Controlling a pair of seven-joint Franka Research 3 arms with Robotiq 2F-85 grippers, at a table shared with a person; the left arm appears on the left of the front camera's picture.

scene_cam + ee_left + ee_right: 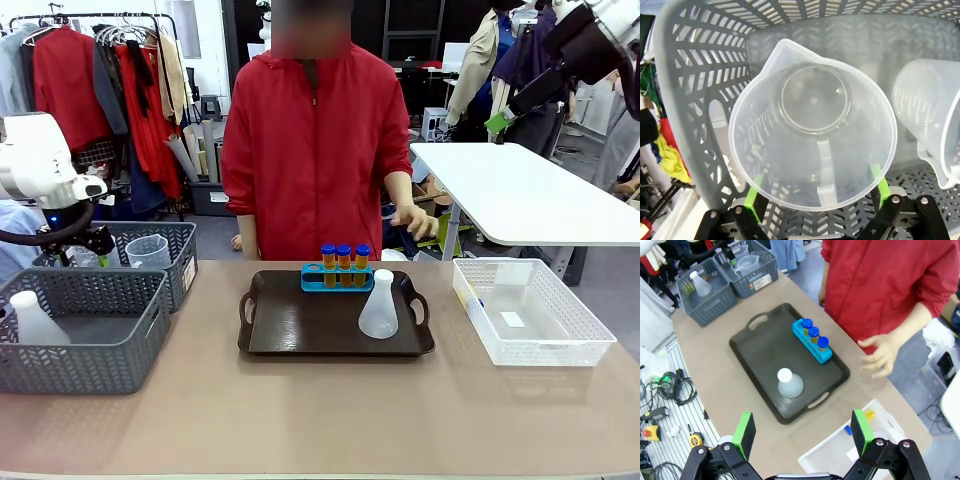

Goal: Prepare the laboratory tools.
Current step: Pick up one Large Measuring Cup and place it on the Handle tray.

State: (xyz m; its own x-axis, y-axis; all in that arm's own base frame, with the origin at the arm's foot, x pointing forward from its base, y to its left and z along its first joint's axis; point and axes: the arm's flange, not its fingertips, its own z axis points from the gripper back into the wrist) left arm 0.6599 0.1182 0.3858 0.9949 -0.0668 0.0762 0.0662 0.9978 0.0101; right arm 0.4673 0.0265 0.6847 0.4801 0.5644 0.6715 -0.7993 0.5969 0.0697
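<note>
At the far left, inside the back basket (695, 100): left end effector (819, 189) wide open, one green pad on each side of the jug (812, 100), not closed on it. Jug upright on the basket floor, with a second jug (930, 115) just beside it. Thin, smooth, tapering wall, so likely to bow or squirt out under a hard squeeze, or to tilt if pinched off-centre. Risk too of snagging the basket wall or nudging the neighbour on a crooked lift. In the front basket (80, 340), a spare flask (35, 320), upright. Middle of the surface (300, 420): dark tray (300, 335) carrying the blue rack (312, 284) with three tubes (344, 262) standing in it and a fourth hole apparently free, plus a flask (378, 308) upright near the tray's right side. Free room on the tray's left half; danger of toppling the flask or jolting the rack with a jug brought in too far right. Beyond the tray's far right corner, a person's hand (415, 220), raised above the surface; possible clash with any arm crossing there. At the right, white bin (540, 350) with something small, orange and blue inside, too small to name. Right end effector (802, 430) open and empty, high above the tray's right end and the bin
</note>
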